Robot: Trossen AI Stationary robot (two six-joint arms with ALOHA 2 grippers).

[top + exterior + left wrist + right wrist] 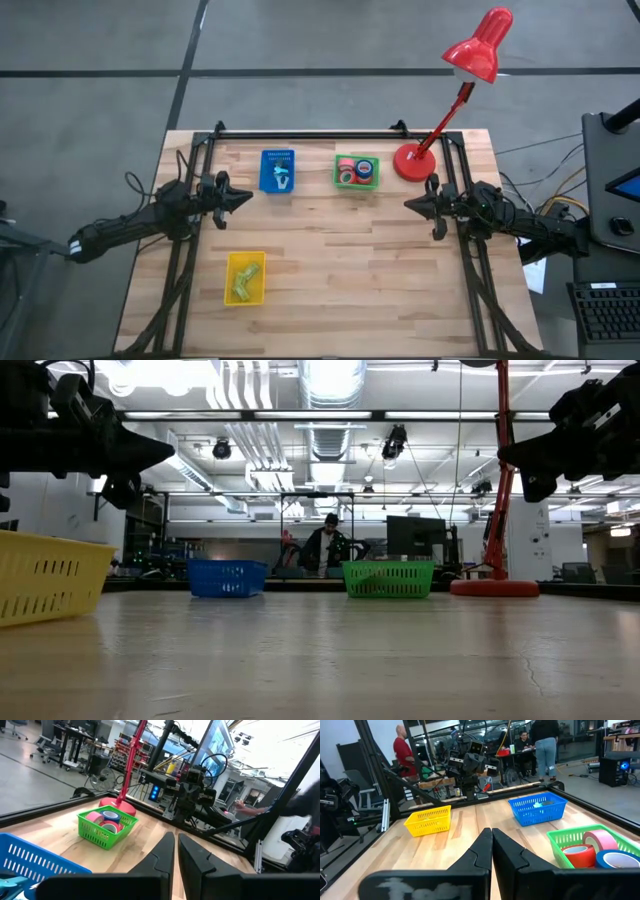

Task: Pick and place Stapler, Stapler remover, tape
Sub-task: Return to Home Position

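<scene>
Wood table (330,260), open workshop behind. Tape rolls (358,170) lie in the green basket (336,170), apparently sorted by kind. Blue basket (264,172) and yellow basket (229,275) hold other items. Left gripper (243,198) and right gripper (410,203) hover at opposite table edges, jaws together and empty, likely parked. No legible writing.

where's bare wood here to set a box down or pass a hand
Widest bare patch: the wooden table right of the yellow plastic basket, out to the near edge. Also the strip between the left gripper and right gripper. Crowded: the far edge, with blue plastic basket, green plastic basket and red desk lamp base in a row.
</scene>
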